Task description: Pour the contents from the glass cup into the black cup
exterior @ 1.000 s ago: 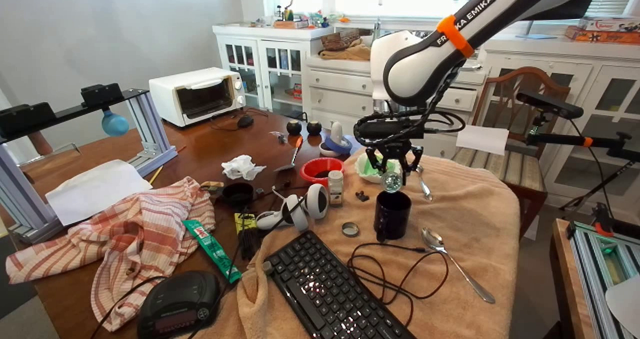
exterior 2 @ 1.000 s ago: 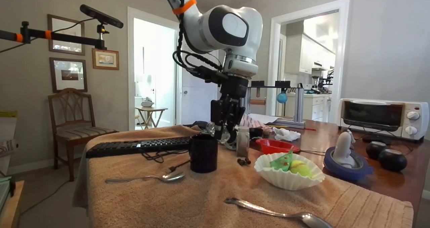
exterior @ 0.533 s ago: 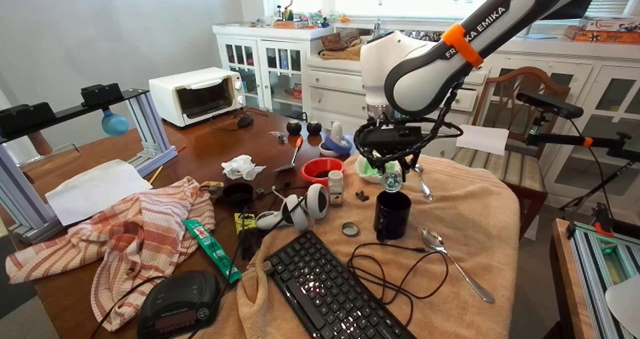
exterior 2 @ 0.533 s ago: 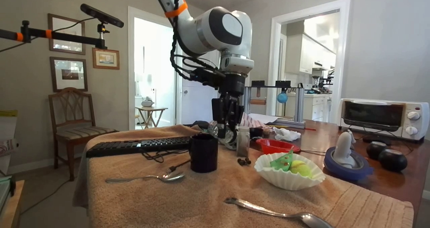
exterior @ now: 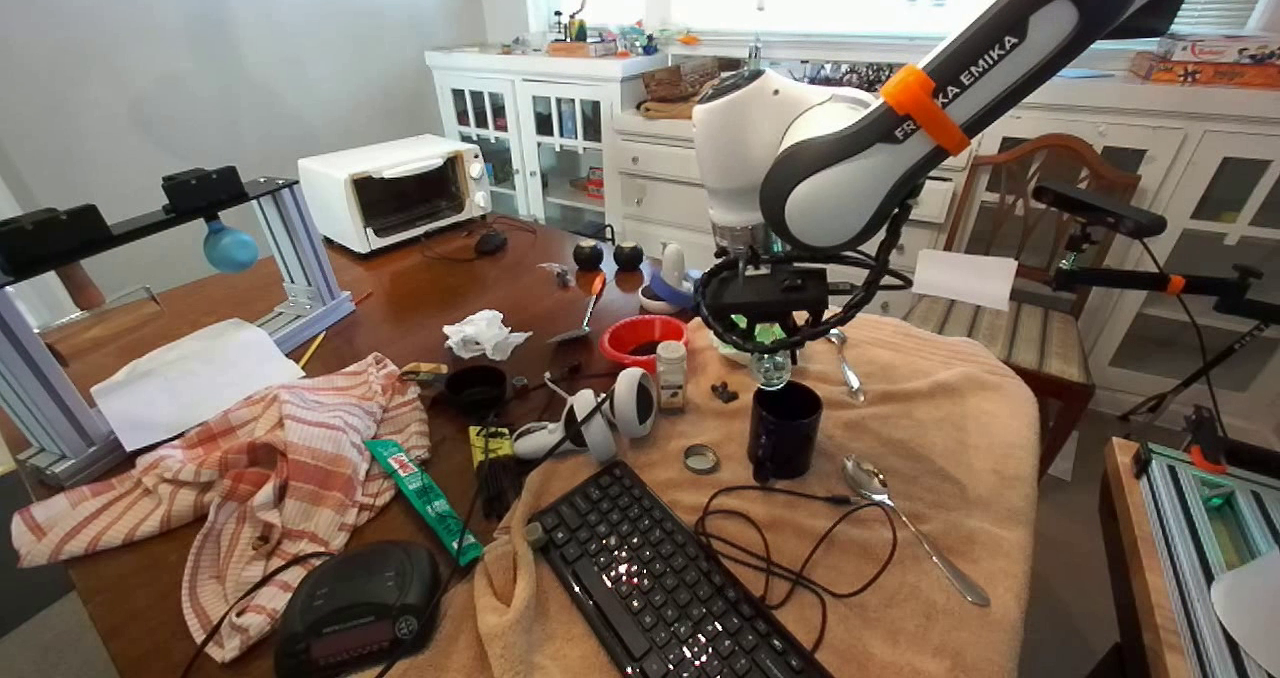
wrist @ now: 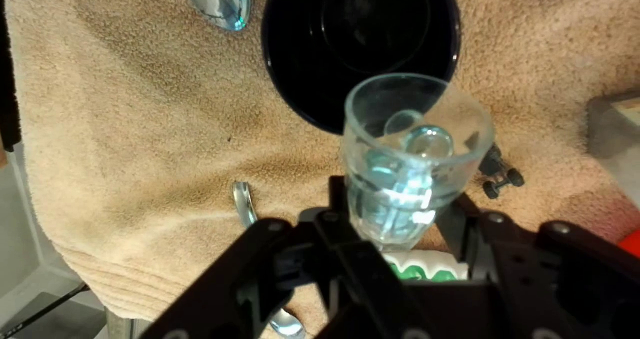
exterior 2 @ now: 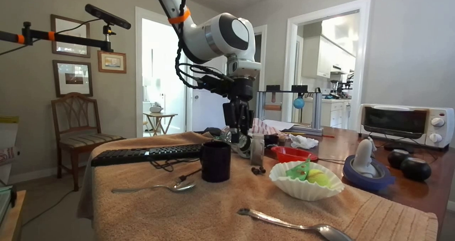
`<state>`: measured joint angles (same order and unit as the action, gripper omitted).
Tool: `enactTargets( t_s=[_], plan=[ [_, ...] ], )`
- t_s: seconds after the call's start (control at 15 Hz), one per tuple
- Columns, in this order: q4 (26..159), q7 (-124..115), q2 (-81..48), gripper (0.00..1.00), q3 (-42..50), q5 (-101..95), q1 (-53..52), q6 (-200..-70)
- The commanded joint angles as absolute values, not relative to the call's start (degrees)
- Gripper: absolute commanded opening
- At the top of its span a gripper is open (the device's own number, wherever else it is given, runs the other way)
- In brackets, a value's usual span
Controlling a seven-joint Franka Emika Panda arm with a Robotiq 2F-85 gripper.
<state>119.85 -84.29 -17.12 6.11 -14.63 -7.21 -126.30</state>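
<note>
The gripper (wrist: 395,206) is shut on the glass cup (wrist: 369,199), its fingers on either side of the lower part. Clear bluish round pieces (wrist: 429,141) lie inside the glass. In the wrist view its mouth overlaps the near rim of the black cup (wrist: 295,54), whose inside looks dark. The black cup (exterior: 785,438) stands upright on the towel in both exterior views. In an exterior view the glass cup (exterior: 771,367) hangs just above and behind that rim, mouth toward the camera; whether they touch I cannot tell. Cables and the hand partly hide the fingers there.
Around the black cup lie a spoon (exterior: 868,478), a keyboard (exterior: 650,568) with its cable, and a metal lid (exterior: 700,459). A glass jar (exterior 2: 257,150), a red bowl (exterior 2: 289,157) and a white fluted bowl (exterior 2: 302,194) stand nearby. Another spoon (exterior 2: 277,222) rests on the towel.
The fingers have stayed almost in place in both exterior views, the hand leaning over more. The glass cup has barely moved. The grip is unchanged.
</note>
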Motion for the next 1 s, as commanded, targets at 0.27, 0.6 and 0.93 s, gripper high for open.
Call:
enactTargets(
  t_s=[0.27, 0.6, 0.93],
  plan=[
    [119.4, -85.4, -16.9, 0.22, 5.3, -16.2, -7.6, -123.8],
    [119.6, -87.5, -16.0, 0.22, 4.9, -19.3, -8.9, -119.2],
    [117.6, -91.9, -16.5, 0.22, 4.3, -25.0, -10.2, -111.4]
  ],
)
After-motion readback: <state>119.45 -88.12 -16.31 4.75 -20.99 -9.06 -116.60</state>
